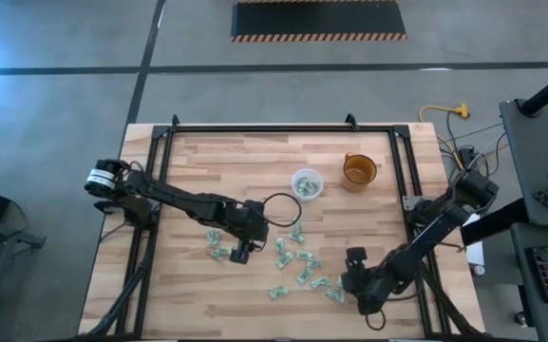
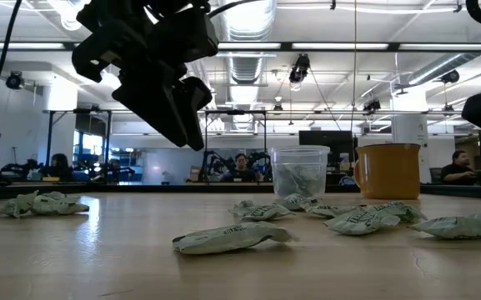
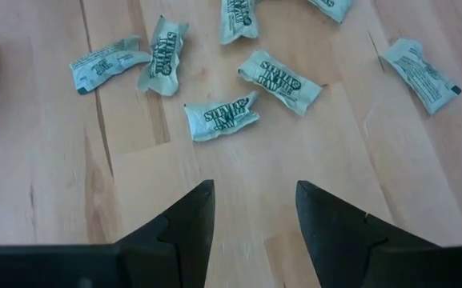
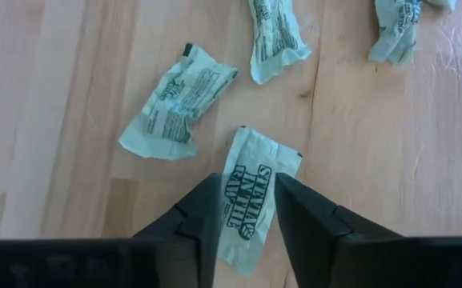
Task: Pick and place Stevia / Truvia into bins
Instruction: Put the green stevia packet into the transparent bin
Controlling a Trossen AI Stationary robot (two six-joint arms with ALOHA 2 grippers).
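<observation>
Several pale green Stevia sachets lie flat on the wooden table, around its middle and toward the near edge. The bin, a clear cup with sachets inside, stands farther back. My left gripper hangs open above the table with nothing between its fingers; one sachet lies just ahead of it. My right gripper is low over the near right part of the table, open. Its fingers stand on either side of one sachet lying on the wood. My right gripper comes down steeply from above, a finger on each long side of the sachet and its near end between them. The sachet lies flat on the table. I cannot tell whether the fingers touch it.
An orange cup stands to the right of the clear cup. A black frame runs along the table's left, far and right sides. Bare wood lies along the far left and the near edge.
</observation>
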